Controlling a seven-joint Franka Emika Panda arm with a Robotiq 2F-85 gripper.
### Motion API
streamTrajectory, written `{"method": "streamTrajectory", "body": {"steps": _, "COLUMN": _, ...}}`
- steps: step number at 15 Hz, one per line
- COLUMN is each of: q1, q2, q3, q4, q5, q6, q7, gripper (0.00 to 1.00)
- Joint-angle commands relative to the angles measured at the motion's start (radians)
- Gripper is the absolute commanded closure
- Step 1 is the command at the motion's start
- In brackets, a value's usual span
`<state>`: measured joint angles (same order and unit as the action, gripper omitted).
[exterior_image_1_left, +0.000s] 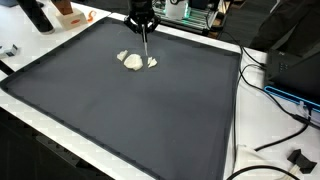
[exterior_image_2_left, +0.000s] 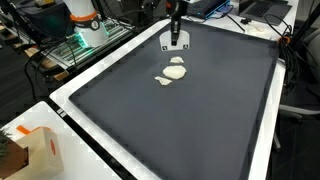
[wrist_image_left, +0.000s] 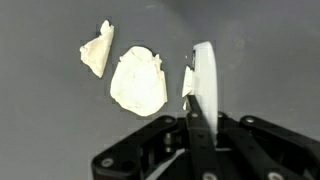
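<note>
Three pale, dough-like pieces lie at the far side of a dark mat. The large piece is in the middle, a small piece lies to its left and a sliver to its right. In both exterior views my gripper hangs above them. It is shut on a flat white blade that points down. In the wrist view the blade's tip stands right beside the sliver; I cannot tell if they touch. The large piece lies just clear of the blade.
The mat covers a white table. Black cables and a black box lie past one edge. A cardboard box sits at a corner. Equipment and an orange-and-white object stand behind the far edge.
</note>
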<state>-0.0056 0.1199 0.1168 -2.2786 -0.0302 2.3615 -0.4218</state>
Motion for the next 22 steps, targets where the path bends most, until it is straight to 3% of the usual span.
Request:
{"method": "streamTrajectory", "body": {"steps": 1, "q1": 0.020, "q2": -0.096, "q3": -0.020, "q4": -0.060, "q5": -0.030, "q6": 0.003, "q7": 0.045, "gripper": 0.99}}
{"method": "streamTrajectory", "body": {"steps": 10, "q1": 0.033, "q2": -0.192, "q3": -0.036, "q4": -0.056, "q5": -0.024, "q6": -0.030, "q7": 0.064, "gripper": 0.99}}
{"method": "streamTrajectory", "body": {"steps": 18, "q1": 0.037, "q2": -0.167, "q3": -0.040, "q4": -0.031, "q5": -0.019, "q6": -0.016, "q7": 0.055, "gripper": 0.99}}
{"method": "streamTrajectory", "body": {"steps": 22, "q1": 0.044, "q2": -0.162, "q3": -0.056, "q4": -0.040, "q5": 0.189, "q6": 0.026, "q7": -0.184, "gripper": 0.99}}
